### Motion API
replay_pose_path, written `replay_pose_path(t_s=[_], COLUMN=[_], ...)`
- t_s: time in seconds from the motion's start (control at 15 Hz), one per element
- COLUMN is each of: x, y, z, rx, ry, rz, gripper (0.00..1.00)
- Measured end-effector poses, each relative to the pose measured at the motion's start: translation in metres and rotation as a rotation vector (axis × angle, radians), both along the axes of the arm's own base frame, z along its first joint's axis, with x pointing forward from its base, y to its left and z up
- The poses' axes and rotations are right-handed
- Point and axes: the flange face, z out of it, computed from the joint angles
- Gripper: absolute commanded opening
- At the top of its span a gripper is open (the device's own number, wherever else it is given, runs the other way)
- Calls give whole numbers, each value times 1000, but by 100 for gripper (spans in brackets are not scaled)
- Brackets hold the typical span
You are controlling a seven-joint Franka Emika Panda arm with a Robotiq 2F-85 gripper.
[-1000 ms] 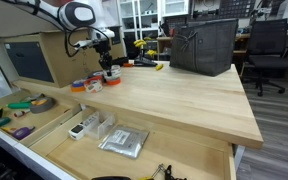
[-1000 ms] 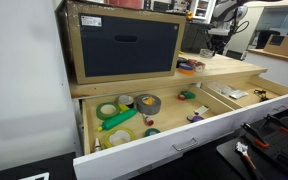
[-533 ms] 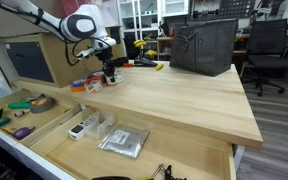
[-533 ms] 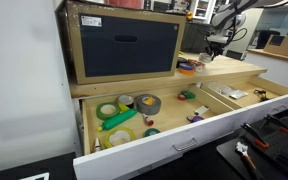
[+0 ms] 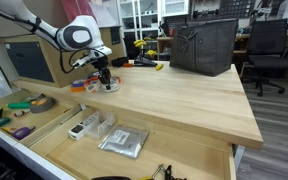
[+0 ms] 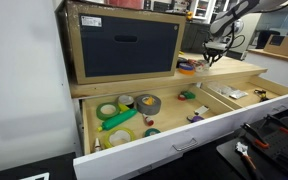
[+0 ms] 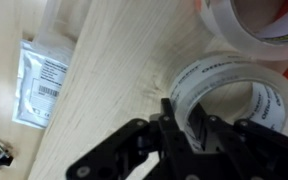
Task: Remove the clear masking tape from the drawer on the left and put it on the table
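Note:
My gripper (image 7: 184, 115) is opening around the wall of the clear masking tape (image 7: 219, 68), a translucent whitish ring, with one finger inside it. In both exterior views the gripper (image 5: 105, 79) (image 6: 213, 48) is low over the back of the table (image 5: 174, 100) (image 6: 229, 68), and the roll (image 5: 110, 87) is at or just above the wooden top. The narrow drawer (image 5: 14, 125) (image 6: 154, 148) stands open with several other rolls inside, far from the gripper.
Coloured rolls (image 5: 82, 86) (image 6: 187, 67) lie beside the gripper, and another pale roll (image 7: 249, 20) is close by. A wooden cabinet (image 6: 124, 45) and a black bag (image 5: 202, 45) stand on the table. The wider drawer (image 5: 144, 150) holds a plastic bag (image 7: 44, 80).
The gripper has moved down and slightly toward the coloured rolls with the clear tape in it, close to the table top.

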Motion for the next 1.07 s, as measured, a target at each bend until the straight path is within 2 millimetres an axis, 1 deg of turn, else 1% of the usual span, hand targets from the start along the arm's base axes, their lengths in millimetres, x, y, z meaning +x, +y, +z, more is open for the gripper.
replay_pose_path(t_s=[0.07,0.13,0.2,0.33,0.4,0.6,0.73,0.8,0.93,1.07], x=[0,0,1,3,4,3,-2,-6,-16,-28], y=[2,4,4,5,6,16,29,37,55,74], z=[2,7,14,35,48,98,128,140,157,165], rx=[0,-2,-3,-7,-9,-21,-24,-20,-2,17], ry=[-7,-20,-35,-73,-93,-144,-137,-121,-67,-10], rz=[3,6,8,11,13,64,131,173,270,369], gripper=[63,69,78,92,99,100,100,100,100,100])
